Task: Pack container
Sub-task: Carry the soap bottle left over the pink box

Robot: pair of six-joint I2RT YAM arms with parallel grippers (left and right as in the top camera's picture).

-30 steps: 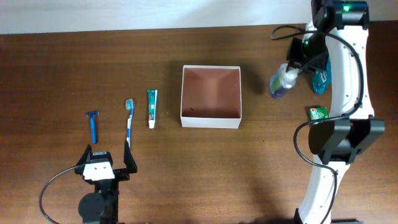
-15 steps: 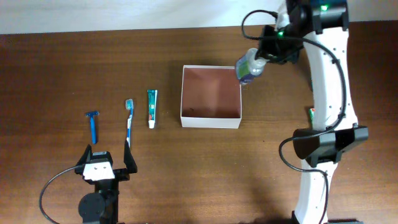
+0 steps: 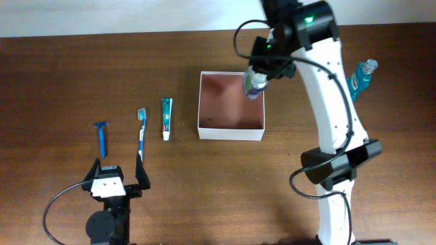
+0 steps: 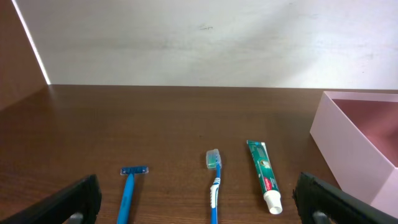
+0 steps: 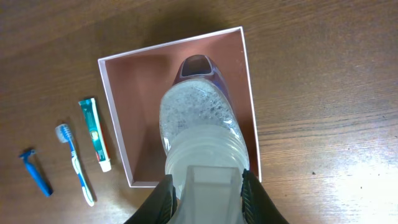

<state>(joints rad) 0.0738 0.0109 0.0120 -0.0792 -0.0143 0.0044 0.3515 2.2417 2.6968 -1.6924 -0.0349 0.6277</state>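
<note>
- container (image 3: 228, 112): mid tabletop (image 3: 68, 82), open side up.
- right end effector (image 5: 207, 190): i see it clenched on a clear bottle (image 5: 198, 118) above the container.
- left end effector (image 3: 118, 170): released, near razor (image 3: 101, 136), toothbrush (image 3: 142, 133), toothpaste (image 3: 166, 118).

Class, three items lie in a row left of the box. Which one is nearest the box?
The toothpaste tube, green and white, lies nearest the container; the toothbrush and blue razor sit farther left.

The dark wooden surface (image 3: 68, 82) carries a blue plastic razor (image 3: 101, 136), blue-white toothbrush (image 3: 142, 133), green-white toothpaste tube (image 3: 166, 118), white-walled square container (image 3: 230, 134) and teal bottle (image 3: 360, 76).
</note>
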